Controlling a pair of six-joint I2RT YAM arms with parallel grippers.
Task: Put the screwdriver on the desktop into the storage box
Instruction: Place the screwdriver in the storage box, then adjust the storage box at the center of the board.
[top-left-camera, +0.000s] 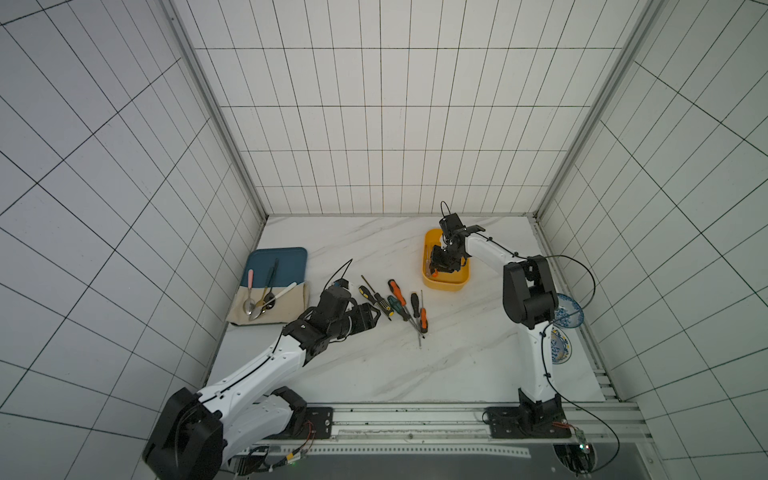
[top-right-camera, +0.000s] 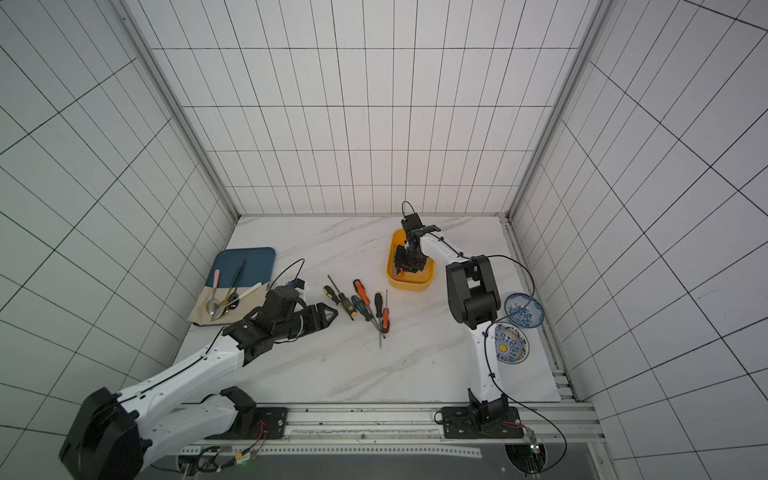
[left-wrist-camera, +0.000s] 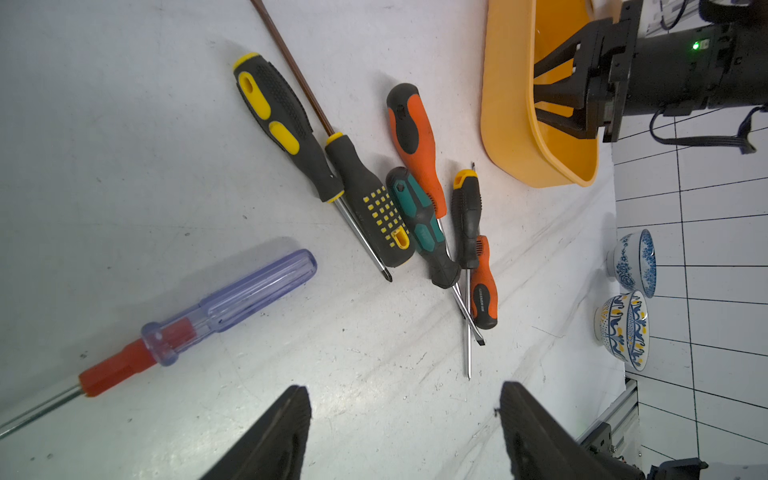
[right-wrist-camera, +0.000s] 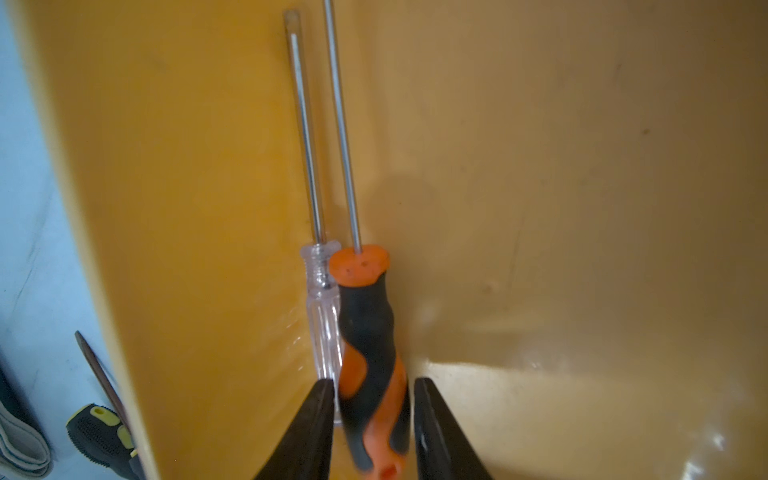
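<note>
Storage box (top-left-camera: 446, 284) sits on the far part of the desktop (top-left-camera: 374, 374), right of centre. Right gripper (right-wrist-camera: 374, 386) reaches down inside it. Fingers flank the handle of an orange-black screwdriver (right-wrist-camera: 368, 332) and a thin gap shows on each side, so the jaws are slightly parted, not clamped. That screwdriver lies along the box floor next to the wall, shaft pointing away from the gripper. Clear-handled screwdriver (right-wrist-camera: 322, 316) lies just beside it, parallel, touching or nearly so.

Left gripper (left-wrist-camera: 405, 395) hovers low over the desktop, jaws wide apart, nothing between them. Close by lies a blue-clear screwdriver with red collar (left-wrist-camera: 232, 299), on its own. Beyond it is a loose pile of six screwdrivers (top-left-camera: 399, 307) between the left gripper and the box, several with shafts crossing. They include a yellow-black one (left-wrist-camera: 282, 124), a large orange-black one (left-wrist-camera: 415, 137) and a green-black one (left-wrist-camera: 419, 224).

Dark-blue tray (top-left-camera: 286, 259) with a cloth (top-left-camera: 291, 303) and spoons is at the left edge. Two patterned bowls (top-right-camera: 523, 309) stand at the right edge.
</note>
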